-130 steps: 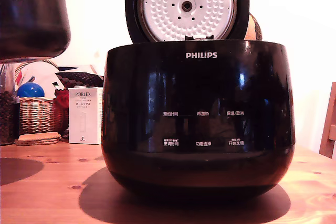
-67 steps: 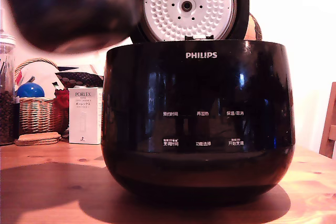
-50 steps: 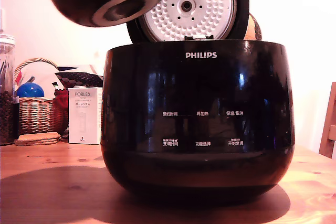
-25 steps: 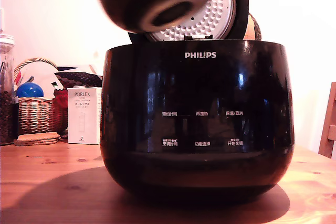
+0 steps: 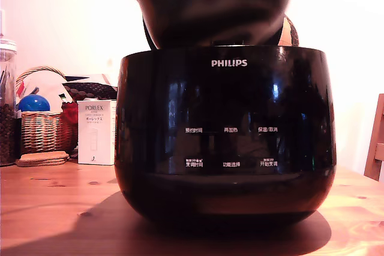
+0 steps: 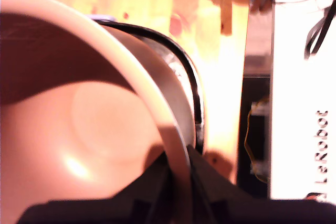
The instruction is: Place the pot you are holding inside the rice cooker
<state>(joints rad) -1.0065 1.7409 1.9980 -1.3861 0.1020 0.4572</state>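
Observation:
The pot [image 5: 207,4] hangs dark and roughly upright right over the open top of the rice cooker [image 5: 225,136], its rounded bottom at about the cooker's rim. It hides the lid's white plate. In the wrist view the pot's inside [image 6: 89,124] looks pinkish, and its pale rim [image 6: 142,87] runs down between the black fingers [image 6: 152,190]. My gripper [image 6: 178,176] is shut on that rim. Just past the pot's rim I see the rice cooker's black edge [image 6: 195,95]. In the exterior view the gripper is out of sight.
On the wooden table [image 5: 54,208], at the exterior view's left, stand a wicker basket [image 5: 41,131] with a blue ball [image 5: 34,102], a white PORLEX box [image 5: 96,131], a glass jar [image 5: 7,118] and a cork mat [image 5: 42,158]. A wooden chair part [image 5: 377,142] is at the right.
The pot has travelled from the exterior view's upper left to the right, tilted on the way, then levelled out. It now sits lower, over the cooker's opening, covering the lid.

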